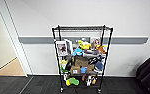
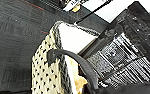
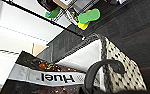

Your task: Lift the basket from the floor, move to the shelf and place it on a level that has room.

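One shelf (image 1: 81, 57) stands ahead against the white wall (image 1: 131, 15), on the dark carpet floor (image 1: 41, 86). It is a tall, narrow black wire rack with four posts, and I count four tiers, though the lower ones are crowded and hard to separate. The top level (image 1: 81, 28) is a flat wire grid with nothing on it. The tiers below are packed with toys, among them a yellow one (image 1: 84, 45) and a blue one (image 1: 77, 51), plus two brown cardboard boxes (image 1: 81, 61). A green and yellow toy (image 1: 72, 81) lies on the lowest tier. A grey rail (image 1: 36, 39) runs along the wall behind the rack, and tan wooden flooring (image 1: 12, 68) shows through an opening at the far left.

There is one basket (image 2: 47, 72), seen close from both wrists. It is rectangular, woven in a cream-and-black check, with a dark braided rim and a white cloth liner (image 2: 74, 40). A dark loop handle (image 2: 73, 61) arches up at the end next to the left wrist, and another loop (image 3: 102, 68) arches at the end next to the right wrist. Inside lie two dark packets, one of them printed with "Huel" (image 3: 57, 78).

The basket sits right under both wrist cameras, one arm at each end, with carpet below it. The fingers themselves are not visible, so I cannot tell whether either hand is wide, narrow or closed on a handle.
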Robot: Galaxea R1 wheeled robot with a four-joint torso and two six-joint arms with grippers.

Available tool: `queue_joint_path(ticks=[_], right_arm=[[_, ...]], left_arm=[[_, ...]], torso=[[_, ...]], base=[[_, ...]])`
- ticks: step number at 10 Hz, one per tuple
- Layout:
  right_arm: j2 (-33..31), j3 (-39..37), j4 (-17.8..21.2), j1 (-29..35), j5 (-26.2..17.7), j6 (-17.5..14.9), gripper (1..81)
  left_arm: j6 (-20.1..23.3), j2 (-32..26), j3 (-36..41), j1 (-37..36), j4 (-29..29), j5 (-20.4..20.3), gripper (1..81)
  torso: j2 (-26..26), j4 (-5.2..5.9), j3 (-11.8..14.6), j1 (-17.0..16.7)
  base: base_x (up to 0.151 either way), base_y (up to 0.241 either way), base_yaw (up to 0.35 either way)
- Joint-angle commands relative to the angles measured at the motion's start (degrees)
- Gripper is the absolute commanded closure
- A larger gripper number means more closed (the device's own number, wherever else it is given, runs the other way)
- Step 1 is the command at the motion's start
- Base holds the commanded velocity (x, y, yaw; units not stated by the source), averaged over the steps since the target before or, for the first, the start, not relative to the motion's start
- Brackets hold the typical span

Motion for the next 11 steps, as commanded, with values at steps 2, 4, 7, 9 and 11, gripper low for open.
queue_joint_path(ticks=[2, 4, 7, 9, 11], right_arm=[[-1.4, 3.3, 0.1, 7.3, -0.2, 0.1, 81.1], [-1.4, 3.3, 0.1, 7.1, -0.2, 0.1, 81.1], [-1.4, 3.5, 0.2, 6.7, -0.2, 0.1, 81.1], [-1.5, 4.4, 0.1, 5.5, 0.8, 0.0, 81.1], [-2.1, 5.4, 0.1, 3.7, 2.7, -0.4, 81.1]], left_arm=[[0.3, -1.1, 2.6, -8.3, -1.3, 0.6, 81.1], [0.3, -0.7, 2.5, -8.3, -1.1, 0.6, 81.1], [0.3, -0.6, 2.9, -8.3, -1.1, 0.7, 81.1], [0.4, -0.9, 3.7, -8.2, -1.1, 0.6, 81.1], [0.4, -1.0, 4.7, -7.9, -1.1, 0.4, 81.1]], torso=[[0.0, 0.00, 0.2, 0.0], [0.0, 0.00, 0.1, 0.0], [0.0, 0.00, 0.1, 0.0], [0.0, 0.00, 0.1, -0.1], [0.0, 0.00, 0.1, -0.1]], base=[[0.000, 0.000, 0.000], [0.000, 0.000, 0.000], [0.046, 0.000, 0.000], [0.069, 0.000, 0.000], [0.069, 0.000, 0.000]])
